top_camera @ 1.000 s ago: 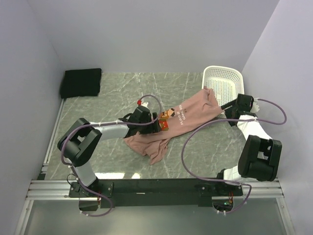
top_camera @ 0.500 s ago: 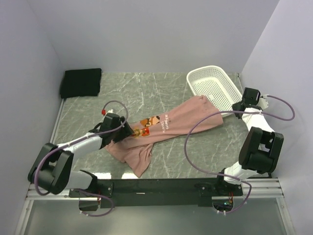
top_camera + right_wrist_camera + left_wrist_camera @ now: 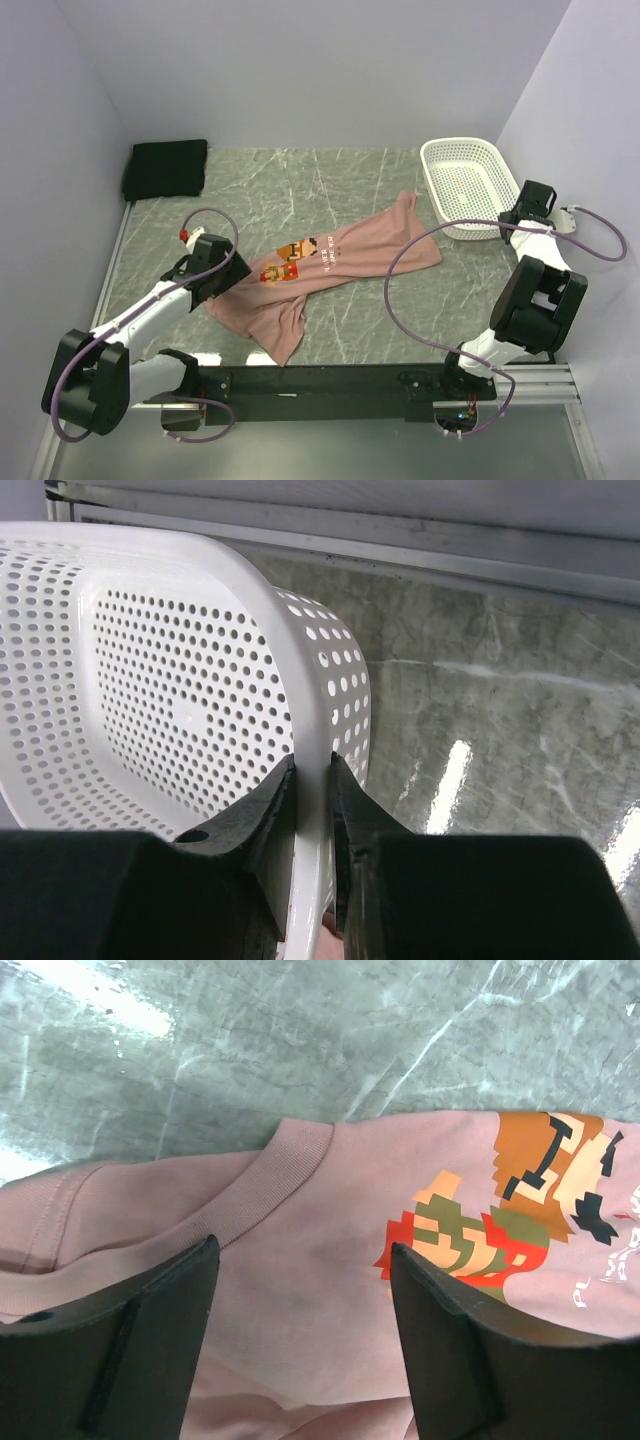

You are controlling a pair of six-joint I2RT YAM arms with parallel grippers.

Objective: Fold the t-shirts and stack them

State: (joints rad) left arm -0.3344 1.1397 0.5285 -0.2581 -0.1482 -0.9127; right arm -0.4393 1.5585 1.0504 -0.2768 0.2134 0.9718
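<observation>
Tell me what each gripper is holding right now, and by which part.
The right gripper pinches the white basket by its rim. The left gripper holds nothing; it is open over the pink t-shirt near the collar.

The left hand (image 3: 222,278) has swung from the middle of the counter (image 3: 300,180) out toward its own side. The pink shirt (image 3: 340,255) beneath it has slid along with it, its far end coming off the basket (image 3: 468,185) to lie flat. The right hand (image 3: 522,208), wide a second ago, has pinched the basket's rim, turned the basket and drawn it outward, apart from the shirt.
</observation>
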